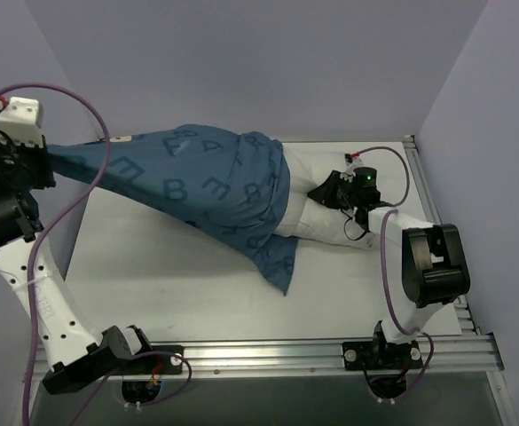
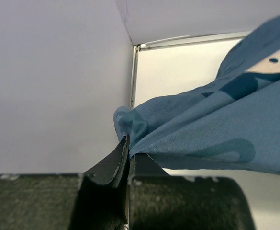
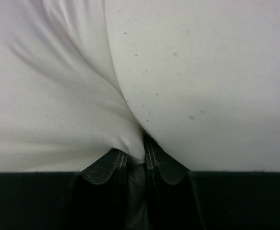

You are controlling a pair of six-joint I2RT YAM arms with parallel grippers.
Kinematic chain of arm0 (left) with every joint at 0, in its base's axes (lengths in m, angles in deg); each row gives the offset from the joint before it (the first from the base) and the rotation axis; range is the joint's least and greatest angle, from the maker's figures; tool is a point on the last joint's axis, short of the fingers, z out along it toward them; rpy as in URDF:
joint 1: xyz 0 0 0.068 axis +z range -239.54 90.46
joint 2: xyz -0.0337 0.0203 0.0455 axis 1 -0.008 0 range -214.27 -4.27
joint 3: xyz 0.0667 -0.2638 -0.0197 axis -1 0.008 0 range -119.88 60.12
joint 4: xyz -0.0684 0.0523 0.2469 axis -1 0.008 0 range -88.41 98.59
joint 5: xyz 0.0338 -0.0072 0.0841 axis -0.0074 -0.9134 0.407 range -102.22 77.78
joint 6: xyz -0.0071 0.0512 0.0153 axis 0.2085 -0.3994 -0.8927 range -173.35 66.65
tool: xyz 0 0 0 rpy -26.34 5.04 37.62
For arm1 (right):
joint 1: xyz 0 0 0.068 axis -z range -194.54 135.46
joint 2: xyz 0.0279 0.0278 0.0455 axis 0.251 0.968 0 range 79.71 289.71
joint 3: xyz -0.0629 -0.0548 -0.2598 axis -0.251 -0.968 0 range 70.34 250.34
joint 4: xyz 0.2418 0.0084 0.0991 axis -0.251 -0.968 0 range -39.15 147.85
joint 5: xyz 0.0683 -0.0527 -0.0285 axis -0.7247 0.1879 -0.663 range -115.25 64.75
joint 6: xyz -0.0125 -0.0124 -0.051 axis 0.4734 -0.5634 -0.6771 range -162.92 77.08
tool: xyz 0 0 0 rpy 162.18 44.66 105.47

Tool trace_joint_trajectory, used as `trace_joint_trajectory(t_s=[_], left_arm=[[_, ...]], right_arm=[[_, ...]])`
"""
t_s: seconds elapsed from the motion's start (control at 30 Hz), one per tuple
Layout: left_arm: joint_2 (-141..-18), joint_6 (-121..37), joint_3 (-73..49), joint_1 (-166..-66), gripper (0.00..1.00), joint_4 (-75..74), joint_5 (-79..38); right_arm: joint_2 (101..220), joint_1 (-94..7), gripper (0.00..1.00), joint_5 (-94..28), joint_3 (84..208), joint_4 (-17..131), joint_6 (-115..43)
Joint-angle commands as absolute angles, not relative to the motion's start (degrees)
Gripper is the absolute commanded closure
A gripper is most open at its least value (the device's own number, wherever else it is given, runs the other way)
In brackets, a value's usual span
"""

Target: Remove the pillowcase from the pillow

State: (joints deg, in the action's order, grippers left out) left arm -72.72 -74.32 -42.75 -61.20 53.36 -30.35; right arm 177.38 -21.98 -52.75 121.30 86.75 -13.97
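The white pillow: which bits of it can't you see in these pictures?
Top view: much of the plump white pillow is hidden inside the dark blue lettered fabric pillowcase.
Right wrist view: pillow cloth fills the frame, its edges cut off; the right gripper covers the pinched fold.
Left wrist view: only pillowcase shows, held by the left gripper.

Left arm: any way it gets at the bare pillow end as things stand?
Probably not: the left gripper is shut on the pillowcase at the far left, fabric taut; the bare pillow lies far right, pinched by the right gripper.
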Motion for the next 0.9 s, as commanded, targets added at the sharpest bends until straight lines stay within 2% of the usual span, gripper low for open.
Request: trace_joint_trajectory(t_s=[0.0,0.1,0.23,0.33,0.6,0.7,0.87], left_arm=[[-74.75,-73.83,-56.75,-51.76,0.98,42.02,-22.94],[-80.54,-71.55,-65.19,-48.41,0.98,41.5,-23.3],[-85.82,-67.6,-79.76,-47.88,0.98,42.55,-22.77],[-87.5,-65.67,-84.09,-47.88,0.98,41.15,-22.77],[-83.47,-66.01,-77.88,-47.88,0.98,35.7,-21.71],[-80.05,-65.75,-72.54,-48.05,0.98,34.83,-31.88],[-74.86,-61.27,-63.12,-51.56,0.98,32.35,-41.72]], right_arm=[[179.39,-8.33,1.0,-37.53,112.03,66.98,-16.38],[178.33,0.65,1.0,-42.46,110.25,67.25,-17.51],[177.19,3.04,1.0,-41.07,111.03,65.58,-19.01],[177.01,3.57,1.0,-40.1,111.47,64.97,-19.19],[174.2,9.45,1.0,-41.84,109.45,66.81,-17.17],[173.93,8.32,1.0,-42.91,109.8,66.72,-16.82],[170.69,8.05,1.0,-43.26,108.57,67.51,-14.62]])
